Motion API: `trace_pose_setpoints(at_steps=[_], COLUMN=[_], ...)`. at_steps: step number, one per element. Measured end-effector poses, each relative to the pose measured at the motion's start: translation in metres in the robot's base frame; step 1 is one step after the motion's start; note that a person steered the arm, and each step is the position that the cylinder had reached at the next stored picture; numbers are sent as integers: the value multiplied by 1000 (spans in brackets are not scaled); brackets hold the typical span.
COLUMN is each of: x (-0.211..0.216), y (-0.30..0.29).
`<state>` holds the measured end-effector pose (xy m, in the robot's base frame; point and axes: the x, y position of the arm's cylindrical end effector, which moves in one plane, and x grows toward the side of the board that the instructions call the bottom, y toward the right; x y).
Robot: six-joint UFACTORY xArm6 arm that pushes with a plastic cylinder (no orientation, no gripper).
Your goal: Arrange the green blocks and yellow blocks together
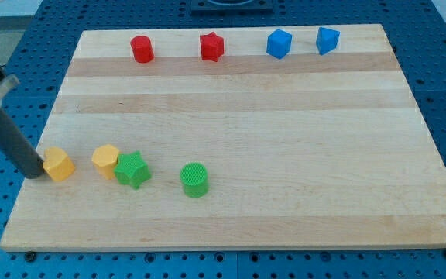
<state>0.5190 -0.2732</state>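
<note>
No claw is fitted, so no open or closed state can be told; my tip [34, 174] is seen touching the view's left face of the left yellow plastic block [59, 164], near the wooden board [246, 116]'s lower left. The second yellow plastic block [105, 160] is touching the green star-shaped block [133, 170], with the green cylinder [194, 180] near, apart. All 4 are judged light, rigid and slippery on wood; pushing is best applied through a face's middle, lest a block rotate away.

A pale wooden board [285, 155] lies on a blue perforated table [440, 23].
</note>
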Motion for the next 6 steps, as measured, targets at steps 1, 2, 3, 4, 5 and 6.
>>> trace_pose_setpoints(at_steps=[1, 2, 3, 4, 5, 6], x=[0, 34, 99, 99, 99, 93], y=[55, 34, 47, 92, 192, 299])
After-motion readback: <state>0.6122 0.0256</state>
